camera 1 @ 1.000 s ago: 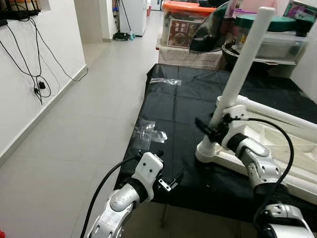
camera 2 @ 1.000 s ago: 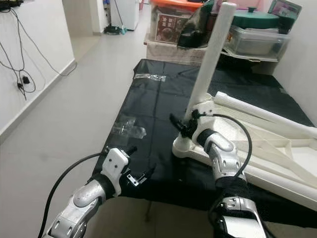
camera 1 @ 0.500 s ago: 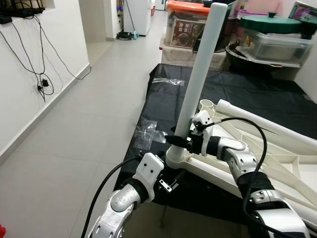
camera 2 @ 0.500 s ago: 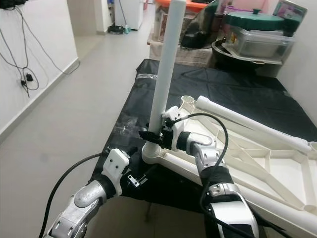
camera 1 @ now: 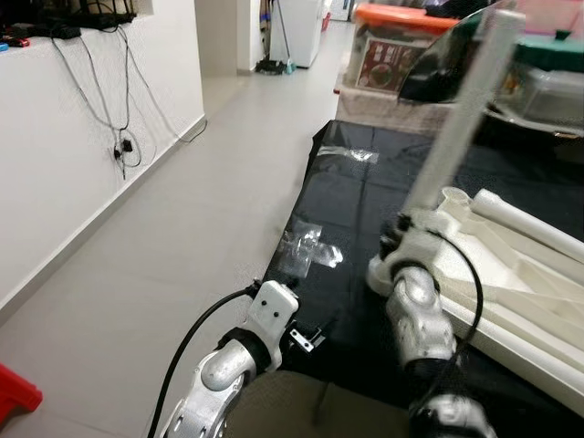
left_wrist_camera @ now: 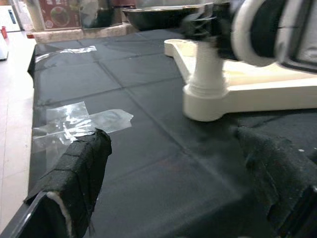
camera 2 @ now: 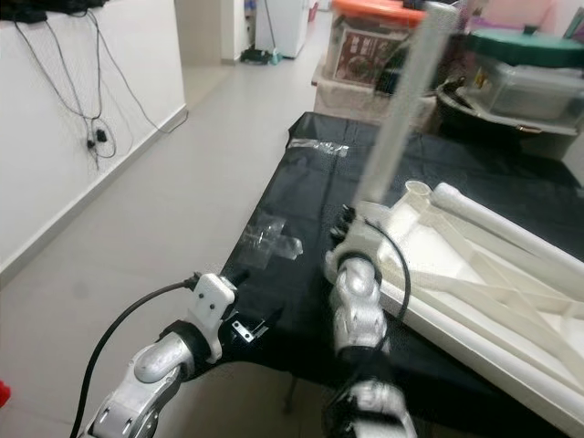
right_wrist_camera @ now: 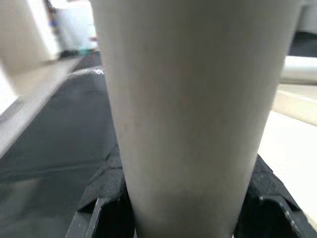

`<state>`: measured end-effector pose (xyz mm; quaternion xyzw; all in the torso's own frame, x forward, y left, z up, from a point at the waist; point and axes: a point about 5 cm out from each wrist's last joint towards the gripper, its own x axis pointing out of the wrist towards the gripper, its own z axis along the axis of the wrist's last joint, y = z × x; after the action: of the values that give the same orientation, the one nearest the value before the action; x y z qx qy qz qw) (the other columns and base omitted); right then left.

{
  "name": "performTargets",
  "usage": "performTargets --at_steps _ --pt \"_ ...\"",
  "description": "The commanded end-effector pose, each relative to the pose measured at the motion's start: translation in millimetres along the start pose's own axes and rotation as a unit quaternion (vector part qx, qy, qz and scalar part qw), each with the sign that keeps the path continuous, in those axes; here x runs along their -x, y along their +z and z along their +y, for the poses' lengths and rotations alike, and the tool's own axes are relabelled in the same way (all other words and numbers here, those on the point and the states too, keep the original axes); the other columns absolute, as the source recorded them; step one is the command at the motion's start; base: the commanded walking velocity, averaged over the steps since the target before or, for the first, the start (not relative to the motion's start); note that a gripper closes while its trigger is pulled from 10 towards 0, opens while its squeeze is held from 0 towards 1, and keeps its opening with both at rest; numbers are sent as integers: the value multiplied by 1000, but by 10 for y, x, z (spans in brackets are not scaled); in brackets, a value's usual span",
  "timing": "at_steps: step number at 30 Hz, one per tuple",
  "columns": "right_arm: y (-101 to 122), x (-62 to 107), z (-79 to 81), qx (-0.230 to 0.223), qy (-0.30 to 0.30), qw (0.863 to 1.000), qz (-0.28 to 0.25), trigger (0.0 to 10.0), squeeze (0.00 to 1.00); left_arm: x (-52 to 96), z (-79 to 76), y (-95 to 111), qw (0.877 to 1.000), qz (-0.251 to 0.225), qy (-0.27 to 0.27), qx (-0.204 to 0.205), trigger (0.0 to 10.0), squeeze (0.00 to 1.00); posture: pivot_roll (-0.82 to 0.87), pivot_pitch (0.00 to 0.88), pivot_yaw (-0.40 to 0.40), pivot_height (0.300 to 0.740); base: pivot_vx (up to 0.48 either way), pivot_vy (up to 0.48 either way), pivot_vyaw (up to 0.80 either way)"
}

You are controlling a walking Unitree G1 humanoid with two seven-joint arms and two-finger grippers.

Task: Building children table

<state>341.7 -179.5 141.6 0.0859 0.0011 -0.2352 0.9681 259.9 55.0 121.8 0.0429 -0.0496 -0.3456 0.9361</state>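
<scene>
A white children's table (camera 1: 511, 274) lies upside down on a black cloth (camera 1: 365, 192). One white round leg (camera 1: 456, 119) stands in its near-left corner socket (left_wrist_camera: 203, 99), leaning to the right. My right gripper (camera 1: 406, 245) is shut on this leg just above the socket, and in the right wrist view the leg (right_wrist_camera: 193, 99) sits between the black fingers (right_wrist_camera: 106, 193). Low at the cloth's near edge, my left gripper (camera 1: 315, 330) hangs open, left of the socket and apart from it. Its two padded fingers (left_wrist_camera: 79, 173) hold nothing.
A second white leg (camera 1: 529, 224) lies along the upturned table. Crumpled clear plastic (camera 1: 310, 246) lies on the cloth near its left edge, and another piece (camera 1: 351, 153) farther back. Storage boxes (camera 1: 392, 46) stand behind. Tiled floor and a wall with cables (camera 1: 123, 137) are to the left.
The head camera has shifted. Half a second ago the leg stood nearly upright with the table corner drawn near the left gripper; now the corner is back to the right and the leg leans right.
</scene>
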Motion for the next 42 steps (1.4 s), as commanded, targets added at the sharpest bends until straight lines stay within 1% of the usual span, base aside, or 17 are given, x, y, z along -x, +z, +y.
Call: performTargets --at_steps 1,4,5,7,8,13,14,18,22,25,29,31,32,34,38,39,42 --pt "4 19 -118 -29 -57 998 0 0 0 -4 -27 -27 1000 6 -7 4 10000 0 166 0 -104 740 0 0 0" --pt "-45 98 113 -46 -38 998 6 0 0 -7 -29 -24 1000 6 -8 4 10000 0 163 0 -96 740 0 0 0" --pt "-48 108 189 -45 -11 999 3 10000 0 -9 -31 -23 1000 6 -8 4 10000 0 166 0 -101 740 0 0 0" --pt "-43 125 233 -41 1 999 0 10000 0 -10 -33 -22 1000 6 -8 4 10000 0 166 0 -101 740 0 0 0" --pt "-38 137 272 -42 19 999 -6 10000 1000 -11 -32 -22 1000 6 -8 4 10000 0 166 0 -101 740 0 0 0" --pt "22 120 265 -22 52 998 -35 10000 1000 -13 -31 -19 1000 5 -6 5 10000 0 167 0 -103 740 0 0 0" --pt "52 84 246 -24 76 996 -44 10000 0 -14 -31 -18 1000 5 -6 5 10000 0 167 0 -103 740 0 0 0" --pt "146 -48 196 -27 201 978 -50 10000 0 -20 -30 -17 1000 4 -6 6 10000 0 163 0 -103 740 0 0 0" --pt "126 -153 139 34 333 942 -8 10000 0 -24 -34 -17 1000 4 -7 6 10000 0 158 0 -100 740 0 0 0" --pt "88 -153 138 69 459 885 38 10000 0 -35 -35 -15 1000 4 -8 5 10000 0 161 0 -104 740 0 0 0" --pt "51 -141 158 88 518 848 72 10000 0 -40 -34 -14 1000 3 -8 4 10000 0 167 0 -108 740 0 0 0" --pt "19 -74 236 96 599 787 106 10000 0 -40 -35 -11 1000 2 -8 2 10000 0 183 0 -114 740 0 0 0" --pt "19 -74 236 96 599 787 106 10000 0 -40 -35 -11 1000 2 -8 2 10000 0 183 0 -114 740 0 0 0" --pt "25 -36 311 95 649 745 121 10000 0 -37 -36 -8 1000 1 -8 0 10000 0 183 0 -114 740 0 0 0" --pt "23 -16 399 96 674 720 133 10000 0 -34 -36 -7 1000 2 -9 -1 10000 0 183 0 -114 740 0 0 0" --pt "19 -16 424 98 672 722 131 0 0 -30 -37 -6 1000 2 -10 -1 10000 0 193 0 -118 740 0 0 0" --pt "11 -38 463 102 652 741 121 0 0 -24 -38 -5 1000 2 -10 -1 10000 0 193 0 -118 740 0 0 0"
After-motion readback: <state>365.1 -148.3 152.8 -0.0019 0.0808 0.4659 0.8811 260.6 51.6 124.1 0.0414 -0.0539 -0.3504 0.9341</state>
